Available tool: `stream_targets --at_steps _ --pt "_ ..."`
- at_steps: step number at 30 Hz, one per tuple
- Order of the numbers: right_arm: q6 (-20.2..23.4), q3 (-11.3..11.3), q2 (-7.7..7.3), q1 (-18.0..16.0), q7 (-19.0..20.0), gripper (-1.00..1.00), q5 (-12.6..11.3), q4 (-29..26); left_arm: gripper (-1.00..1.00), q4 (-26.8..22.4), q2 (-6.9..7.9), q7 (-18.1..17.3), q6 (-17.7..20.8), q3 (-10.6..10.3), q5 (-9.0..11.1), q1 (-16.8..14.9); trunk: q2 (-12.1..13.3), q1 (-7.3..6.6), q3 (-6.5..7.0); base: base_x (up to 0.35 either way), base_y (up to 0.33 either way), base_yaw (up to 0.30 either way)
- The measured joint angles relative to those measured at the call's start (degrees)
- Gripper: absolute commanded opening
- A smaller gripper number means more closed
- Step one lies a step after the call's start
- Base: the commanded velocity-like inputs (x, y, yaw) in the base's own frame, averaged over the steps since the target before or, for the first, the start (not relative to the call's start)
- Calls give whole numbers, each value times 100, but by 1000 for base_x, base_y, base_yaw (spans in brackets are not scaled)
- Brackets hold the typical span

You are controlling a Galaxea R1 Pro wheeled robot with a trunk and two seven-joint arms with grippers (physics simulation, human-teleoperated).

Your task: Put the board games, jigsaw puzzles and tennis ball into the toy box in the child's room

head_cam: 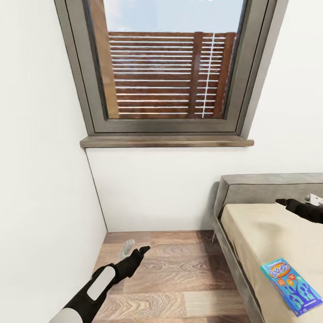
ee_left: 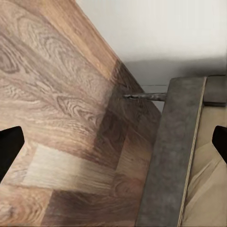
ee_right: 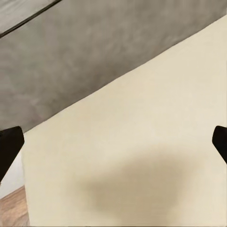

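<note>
The smaller blue colourful board game (head_cam: pixel 291 286) lies flat on the beige mattress of the bed (head_cam: pixel 255 233), near the mattress's left edge. My right gripper (head_cam: pixel 282 202) hangs open over the head end of the mattress, well behind the game; in the right wrist view its fingertips (ee_right: pixel 10 144) stand wide apart above bare bedding. My left gripper (head_cam: pixel 136 249) is open and empty over the wooden floor beside the bed; its fingertips (ee_left: pixel 9 146) are spread in the left wrist view. The other games, the puzzles, the ball, the toy box and the table are out of view.
A grey upholstered bed frame (head_cam: pixel 262 184) borders the mattress, and its side rail (ee_left: pixel 172 156) runs along the floor. White walls meet in a corner at the left. A window with a wooden sill (head_cam: pixel 166 141) is set in the wall ahead. Wooden floor (head_cam: pixel 179 278) lies between the wall and the bed.
</note>
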Motion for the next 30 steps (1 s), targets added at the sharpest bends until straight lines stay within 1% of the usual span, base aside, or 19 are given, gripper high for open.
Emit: stream_targets --at_steps 7,12,19,30 --pt "3 -4 -1 0 -1 100 0 -53 100 0 0 2 0 -1 0 0 0 0 0 322 0 -3" --pt "7 -6 -1 0 -2 100 0 -80 100 0 0 2 0 -1 0 0 0 2 0 176 0 -95" --pt "11 -9 -2 0 -2 100 -1 -94 100 0 -3 2 0 -1 4 0 0 3 0 79 0 -199" --pt "16 -15 -3 0 -2 100 -1 -104 100 0 -42 1 0 -1 7 0 0 3 0 21 0 -262"
